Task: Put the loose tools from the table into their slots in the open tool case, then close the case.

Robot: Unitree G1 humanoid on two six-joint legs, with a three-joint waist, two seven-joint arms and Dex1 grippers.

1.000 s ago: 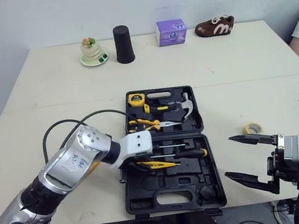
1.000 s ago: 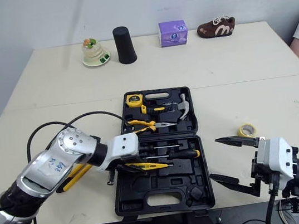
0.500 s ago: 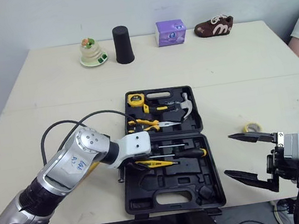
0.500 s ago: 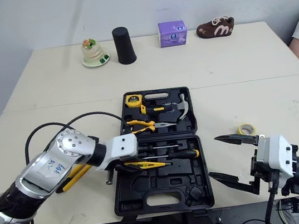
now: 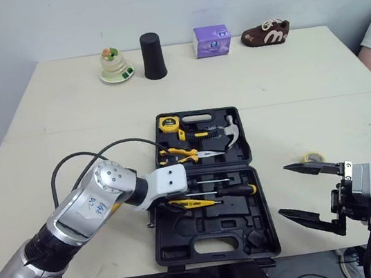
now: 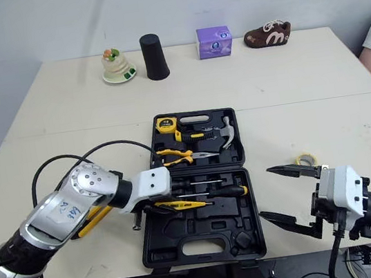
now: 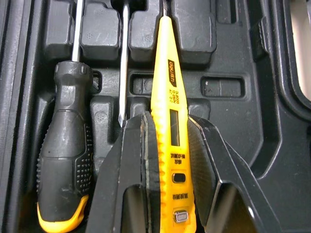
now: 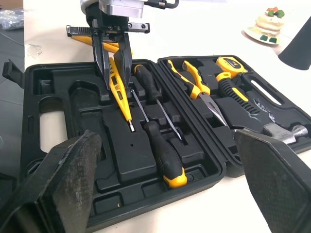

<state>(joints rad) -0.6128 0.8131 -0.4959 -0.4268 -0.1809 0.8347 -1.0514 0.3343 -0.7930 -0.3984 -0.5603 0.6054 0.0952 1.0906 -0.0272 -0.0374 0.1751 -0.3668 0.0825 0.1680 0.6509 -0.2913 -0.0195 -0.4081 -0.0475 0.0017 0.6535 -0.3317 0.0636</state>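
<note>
Left fingers (image 7: pixel 167 131) clamped on the one yellow tester pen (image 7: pixel 170 82), which lies in the near half of the tool case (image 5: pixel 207 237) beside two screwdrivers (image 8: pixel 163 155). Pen's rear end is covered. Right fingers (image 5: pixel 284 190) spread wide right of the case, half-hiding one tape roll (image 5: pixel 312 157). One yellow-handled tool (image 6: pixel 89 222) left of the case, mostly under the arm.

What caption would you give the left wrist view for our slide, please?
Left gripper grips the yellow tester pen inside the open tool case, beside a seated black-handled screwdriver.
</note>
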